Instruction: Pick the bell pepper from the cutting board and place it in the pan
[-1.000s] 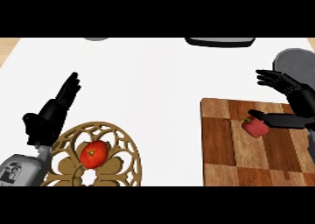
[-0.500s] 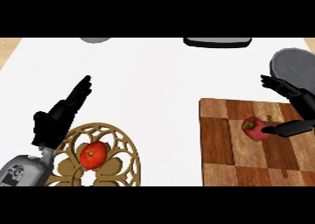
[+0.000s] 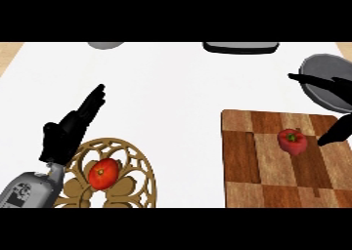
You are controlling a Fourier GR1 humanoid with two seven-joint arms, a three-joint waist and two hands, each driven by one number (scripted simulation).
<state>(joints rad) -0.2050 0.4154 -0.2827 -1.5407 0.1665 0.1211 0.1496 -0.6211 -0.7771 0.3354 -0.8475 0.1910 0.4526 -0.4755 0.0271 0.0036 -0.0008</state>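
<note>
Bell pepper (image 3: pixel 292 141), red, sits on the wooden cutting board (image 3: pixel 273 180), toward the board's right half, stem end roughly upward. Nothing holds it.

Right hand (image 3: pixel 336 88) at the right edge of the view, spread wide: one finger reaches left over the pan (image 3: pixel 324 80), another dark finger points down-left and ends just beside the pepper's right flank. Contact there cannot be told. No fingers curl round the fruit.

Pan is grey and round, off the board's far right corner, partly hidden by the right hand.

Left hand (image 3: pixel 67 132) rests open on the left side, fingers straight and pointing up-right, just above a gilded openwork trivet (image 3: pixel 132 163) that carries a tomato (image 3: pixel 101 173). Well apart from the board.

At the far edge of the white tabletop (image 3: pixel 165 83): a grey bowl (image 3: pixel 105 45) and a dark tray (image 3: pixel 240 47), both cut by the frame.

Handling judgement: pepper is likely light and hollow, fairly stiff in the wall, with smooth, waxy skin that may slip. Lobed, rounded body could roll or tip if nudged from one side only. Best hold looks to be across the broad middle, thumb against fingers on opposing flanks, from above; the stem is too small to trust.

Pick not yet made; pan is near, so the carry should be short.
</note>
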